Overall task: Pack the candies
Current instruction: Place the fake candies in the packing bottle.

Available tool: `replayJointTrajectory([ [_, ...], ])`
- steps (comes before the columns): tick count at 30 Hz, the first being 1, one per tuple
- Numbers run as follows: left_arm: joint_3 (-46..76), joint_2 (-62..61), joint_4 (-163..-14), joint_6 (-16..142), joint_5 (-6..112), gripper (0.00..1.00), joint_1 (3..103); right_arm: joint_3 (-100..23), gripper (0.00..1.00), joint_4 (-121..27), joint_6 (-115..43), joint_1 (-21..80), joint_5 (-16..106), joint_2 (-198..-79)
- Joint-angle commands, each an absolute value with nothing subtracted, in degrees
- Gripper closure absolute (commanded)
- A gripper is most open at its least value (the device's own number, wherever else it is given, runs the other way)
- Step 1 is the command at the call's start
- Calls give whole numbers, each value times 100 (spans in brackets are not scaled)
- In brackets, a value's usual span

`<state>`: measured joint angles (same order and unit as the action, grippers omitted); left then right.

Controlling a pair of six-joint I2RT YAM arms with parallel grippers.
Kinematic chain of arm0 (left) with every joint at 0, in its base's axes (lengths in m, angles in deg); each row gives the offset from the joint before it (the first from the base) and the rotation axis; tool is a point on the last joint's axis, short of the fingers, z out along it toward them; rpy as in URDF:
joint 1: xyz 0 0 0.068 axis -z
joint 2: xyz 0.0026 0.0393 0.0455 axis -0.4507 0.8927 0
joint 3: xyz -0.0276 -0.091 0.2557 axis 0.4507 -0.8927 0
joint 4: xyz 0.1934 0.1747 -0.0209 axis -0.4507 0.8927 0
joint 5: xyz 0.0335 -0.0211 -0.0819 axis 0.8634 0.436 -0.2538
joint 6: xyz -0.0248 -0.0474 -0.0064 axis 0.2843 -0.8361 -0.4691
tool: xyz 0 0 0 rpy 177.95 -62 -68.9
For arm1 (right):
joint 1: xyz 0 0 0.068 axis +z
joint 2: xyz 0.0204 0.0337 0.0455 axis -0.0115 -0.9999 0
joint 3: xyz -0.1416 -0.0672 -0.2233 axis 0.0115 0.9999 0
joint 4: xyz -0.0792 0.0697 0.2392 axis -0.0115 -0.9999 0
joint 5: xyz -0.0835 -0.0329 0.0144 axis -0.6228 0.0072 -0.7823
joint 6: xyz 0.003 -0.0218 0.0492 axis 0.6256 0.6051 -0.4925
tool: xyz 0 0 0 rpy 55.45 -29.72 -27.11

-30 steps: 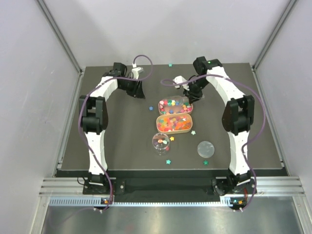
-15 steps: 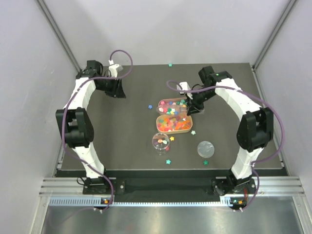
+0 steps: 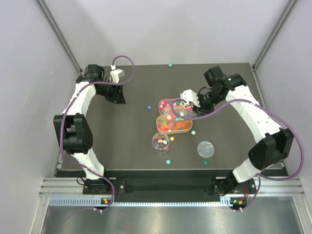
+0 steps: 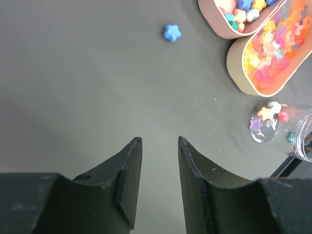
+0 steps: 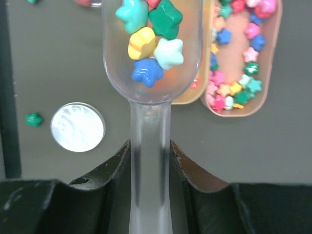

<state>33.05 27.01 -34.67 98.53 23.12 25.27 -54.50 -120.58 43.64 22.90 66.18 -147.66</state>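
Swinging outward since the earlier frames, the right arm's elbow now sits far to the right, while the left arm has barely shifted in the last half second. Star candies (image 5: 168,52), teal, green, yellow, pale mint, blue and pinkish-red, lie in the bowl of a clear scoop (image 5: 150,92). The right gripper (image 5: 150,146) has its jaws pinching the scoop's handle.

More stars fill the far tray (image 5: 280,44). The near tray (image 4: 239,68), touching it, holds orange, red and yellow pieces. Just in front stands the clear jar (image 3: 161,143) with a few candies inside, its lid (image 5: 78,126) flat on the worktop (image 3: 122,136) nearby. A loose blue star (image 4: 172,32) lies apart. The left gripper (image 4: 160,141) hovers over bare worktop, jaws spread and holding nothing.
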Motion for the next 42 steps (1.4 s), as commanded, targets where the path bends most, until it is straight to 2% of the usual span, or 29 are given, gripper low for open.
replayJointTrajectory([
  [1, 3108, 2389, -3608, 9944, 2258, 59, 2512, -5208, 100, -12338, 4402, 2683, 6711, -14470],
  [8, 2818, 2179, -3784, 9803, 2311, 60, 2512, -4996, 100, -12241, 4103, 3308, 6193, -14513],
  [16, 2326, 1809, -3977, 9733, 2284, 59, 2521, -5303, 100, -12311, 3848, 3713, 5403, -14830],
  [42, 1095, 1036, -4874, 9469, 2003, 60, 2521, -5804, 100, -12689, 3417, 4530, 4013, -15050],
])
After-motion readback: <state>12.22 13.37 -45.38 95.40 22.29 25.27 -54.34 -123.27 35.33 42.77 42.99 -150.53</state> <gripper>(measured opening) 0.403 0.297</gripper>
